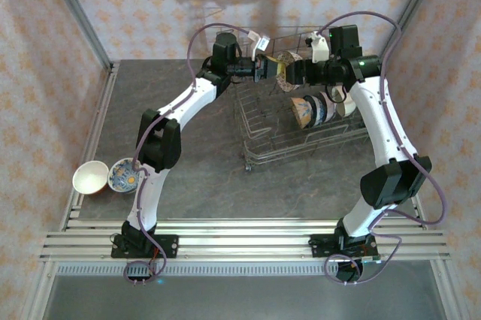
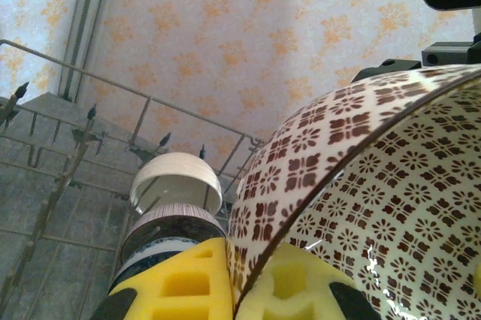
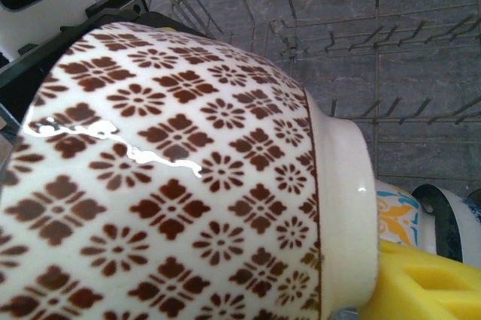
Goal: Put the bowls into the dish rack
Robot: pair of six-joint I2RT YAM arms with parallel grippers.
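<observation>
Patterned bowl (image 2: 361,185): in mid-air over the dish rack (image 1: 259,121), between both arms (probably a handover to reorient it).
Left claw (image 2: 233,290): clenched on the bowl's rim, one pad on each side.
Right claw (image 1: 287,72): pad (image 3: 428,282) against the foot; I cannot tell its grip.
Racked bowls (image 1: 319,108): on edge.
Waiting bowls (image 1: 90,178): on the tabletop (image 1: 203,170), left.

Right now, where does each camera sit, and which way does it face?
Top external: above and behind the arms, looking down; both arms show, left gripper and right gripper meeting over the dish rack.
Left wrist: looks along its yellow pads, clamped on the brown-patterned bowl, toward rack tines and wall.
Right wrist: looks down across that bowl's outside into the rack; one yellow pad shows.
Shared: both wrist views show this bowl.
</observation>
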